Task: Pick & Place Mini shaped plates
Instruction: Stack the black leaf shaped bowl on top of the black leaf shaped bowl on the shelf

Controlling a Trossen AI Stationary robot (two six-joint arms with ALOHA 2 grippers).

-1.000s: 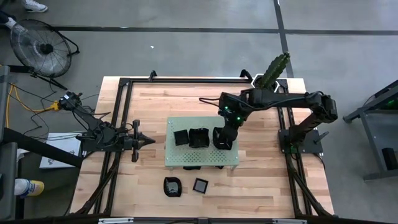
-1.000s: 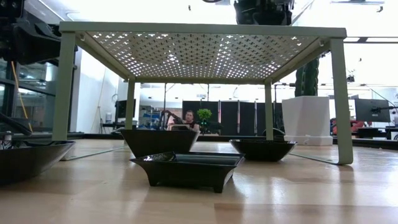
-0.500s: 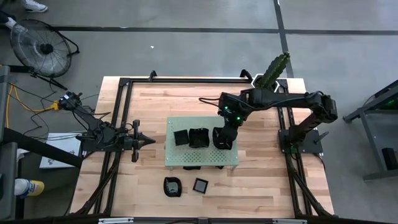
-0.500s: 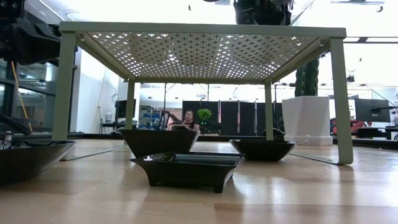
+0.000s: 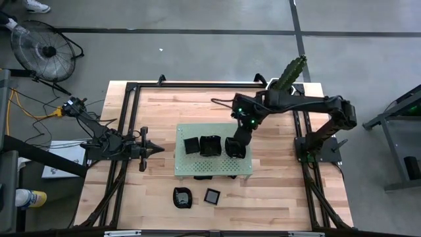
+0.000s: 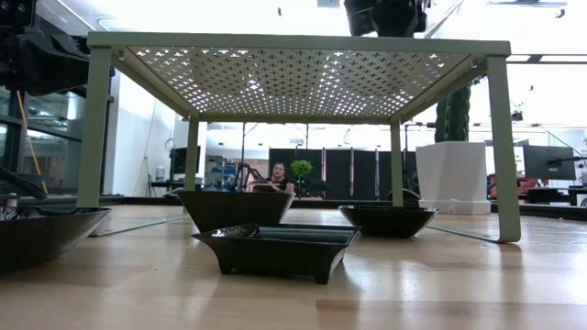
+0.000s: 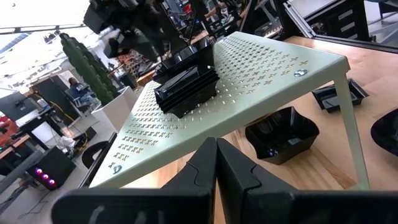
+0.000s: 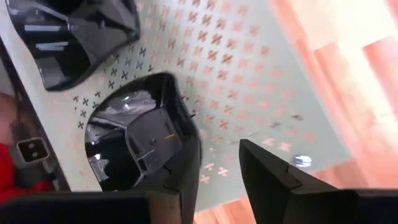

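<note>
Mini shaped plates, glossy black, sit in a row on the green perforated board (image 5: 214, 164): a square stack at left (image 5: 191, 145), others at middle (image 5: 210, 145) and right (image 5: 234, 149). My right gripper (image 8: 216, 152) hangs open over the right plate (image 8: 134, 134), pointing steeply down. One finger (image 8: 186, 177) stands over that plate's rim, the other (image 8: 267, 174) over bare board. My left gripper (image 7: 216, 165) is shut, level, at the table's left, pointing at the board. More plates rest on the table near the front edge (image 5: 182, 197), (image 5: 212, 195) and under the board (image 6: 240, 209), (image 6: 385, 220), (image 6: 275, 249). My right gripper has one finger in front of the right plate's rim (image 8: 180, 118); I cannot tell whether it touches it. The plate sits flat on the board, and nothing lies between the fingers.
A white pot (image 6: 451, 176) with a cactus (image 5: 289, 76) stands at the table's far right corner. The board stands on four legs (image 6: 503, 147) with room beneath. Another black plate (image 6: 41, 234) lies at the near left in the low view. Bare wood lies right of the board.
My right gripper has eased slightly up and toward the far edge, so more of the right plate shows beneath it in the high view. The plate stays where it was on the board.
</note>
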